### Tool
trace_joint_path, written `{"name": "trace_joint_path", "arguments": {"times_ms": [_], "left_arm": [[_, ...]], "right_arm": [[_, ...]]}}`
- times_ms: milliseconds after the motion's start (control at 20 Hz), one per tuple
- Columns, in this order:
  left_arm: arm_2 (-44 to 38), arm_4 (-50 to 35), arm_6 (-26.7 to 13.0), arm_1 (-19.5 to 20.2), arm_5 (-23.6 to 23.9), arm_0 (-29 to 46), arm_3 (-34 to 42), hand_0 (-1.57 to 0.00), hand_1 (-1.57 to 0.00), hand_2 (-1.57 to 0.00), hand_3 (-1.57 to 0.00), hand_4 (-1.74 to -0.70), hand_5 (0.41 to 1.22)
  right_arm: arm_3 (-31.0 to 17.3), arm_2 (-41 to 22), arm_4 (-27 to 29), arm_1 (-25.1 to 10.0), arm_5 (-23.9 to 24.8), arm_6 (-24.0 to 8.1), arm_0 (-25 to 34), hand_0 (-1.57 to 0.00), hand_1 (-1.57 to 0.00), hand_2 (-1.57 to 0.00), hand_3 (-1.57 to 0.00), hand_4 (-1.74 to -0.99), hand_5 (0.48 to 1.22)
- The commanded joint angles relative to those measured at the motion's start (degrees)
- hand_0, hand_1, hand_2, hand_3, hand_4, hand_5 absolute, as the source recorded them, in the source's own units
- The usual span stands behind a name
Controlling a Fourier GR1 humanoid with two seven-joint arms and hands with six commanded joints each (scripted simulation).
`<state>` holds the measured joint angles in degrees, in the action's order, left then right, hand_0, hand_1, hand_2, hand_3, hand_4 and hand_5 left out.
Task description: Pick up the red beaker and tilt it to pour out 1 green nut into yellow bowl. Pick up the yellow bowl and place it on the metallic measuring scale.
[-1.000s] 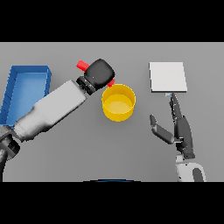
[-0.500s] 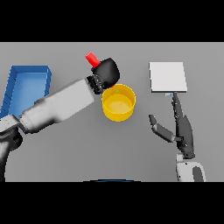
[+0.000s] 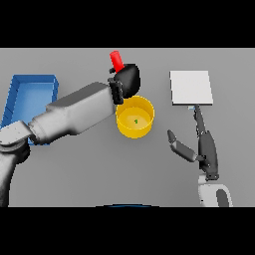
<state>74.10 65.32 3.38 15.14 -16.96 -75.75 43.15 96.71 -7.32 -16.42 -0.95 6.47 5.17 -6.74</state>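
My left hand is shut on the red beaker, which sticks up from behind it, just behind the yellow bowl. The bowl stands on the table in the middle and holds one green nut. The metallic measuring scale is a pale square plate at the right rear. My right hand is open with straight fingers, right of the bowl and just in front of the scale, holding nothing.
A blue tray lies at the left edge of the table, beside my left forearm, which crosses from the lower left toward the bowl.
My left hand has moved right over the bowl's rear rim and turned the red beaker more upright. A green nut now lies in the bowl. The right hand barely moved.
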Motion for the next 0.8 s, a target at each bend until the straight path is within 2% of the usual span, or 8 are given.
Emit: {"name": "trace_joint_path", "arguments": {"times_ms": [0,150,250,300,350,450,600,750], "left_arm": [[0.71,0.33,-0.18,-0.32,-0.22,-0.18,-0.04,-1.57,-1.57,-1.57,-1.57,-1.73,1.221],[0.94,-0.25,1.49,1.06,-1.07,-3.39,0.57,-1.57,-1.57,-1.57,-1.57,-1.73,1.221],[-0.60,-1.58,2.19,2.66,0.08,-5.93,-0.03,-1.57,-1.57,-1.57,-1.57,-1.73,1.221],[-1.56,-2.25,2.44,3.02,1.15,-7.54,-1.04,-1.57,-1.57,-1.57,-1.49,-1.73,1.221],[-2.56,-2.88,2.36,3.55,1.63,-9.35,-2.60,-1.57,-1.57,-1.40,-1.51,-1.68,1.221],[-5.08,-4.89,2.77,4.86,3.54,-12.65,-5.80,-1.57,-1.57,-1.46,-1.04,-1.70,1.221],[-9.59,-9.11,1.26,6.40,4.00,-16.41,-10.67,-1.57,-1.57,-1.51,-1.30,-1.71,1.221],[-17.32,-16.76,-1.54,8.53,4.74,-17.95,-17.83,-1.57,-1.57,-1.54,-1.38,-1.72,1.221]], "right_arm": [[0.35,-0.09,-0.19,-0.12,0.01,0.12,-0.57,0.00,0.00,0.00,0.00,-1.209,0.593],[-0.51,-0.15,-1.08,-0.11,0.58,-0.61,-0.33,0.00,0.00,0.00,0.00,-1.206,0.592],[0.61,-0.09,-0.62,-0.44,0.24,0.58,-0.63,0.00,0.00,0.00,0.00,-1.209,0.592],[0.38,-0.05,-0.79,-0.52,0.27,0.05,-0.12,0.00,0.00,0.00,0.00,-1.203,0.592],[-0.08,-0.30,-0.97,0.06,0.58,-0.04,0.11,0.00,0.00,0.00,0.00,-1.201,0.592],[-0.48,0.51,0.30,-0.29,0.15,0.41,0.73,0.00,0.00,0.00,0.00,-1.186,0.596],[-0.68,0.87,2.24,-0.30,-1.16,0.87,0.81,0.00,0.00,0.00,0.00,-1.182,0.593],[-0.50,0.55,2.92,0.16,-1.68,1.05,0.99,0.00,0.00,0.00,0.00,-1.200,0.596]]}}
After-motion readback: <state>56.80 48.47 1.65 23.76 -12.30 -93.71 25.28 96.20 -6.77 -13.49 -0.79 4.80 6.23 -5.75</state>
